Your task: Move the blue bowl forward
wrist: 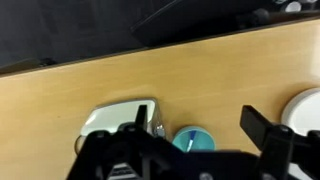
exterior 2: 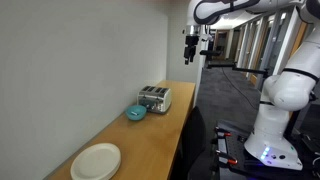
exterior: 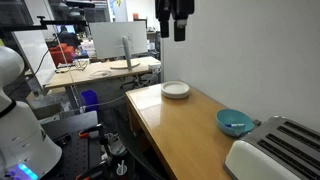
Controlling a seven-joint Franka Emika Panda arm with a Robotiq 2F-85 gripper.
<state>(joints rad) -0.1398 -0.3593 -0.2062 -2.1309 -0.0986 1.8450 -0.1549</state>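
One blue bowl (exterior: 235,122) sat on the wooden counter (exterior: 180,130), just beside the single white toaster (exterior: 275,150) and close to the wall. One white plate (exterior: 176,90) lay well apart, at the counter's other end. The claw (exterior: 179,36) hung high above, spread open and holding nothing. The wrist view showed the bowl below it, with the toaster on one side and the plate on the other.

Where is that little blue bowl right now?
In both exterior views the blue bowl sits on the wooden counter right beside the toaster, with the white plate farther along.
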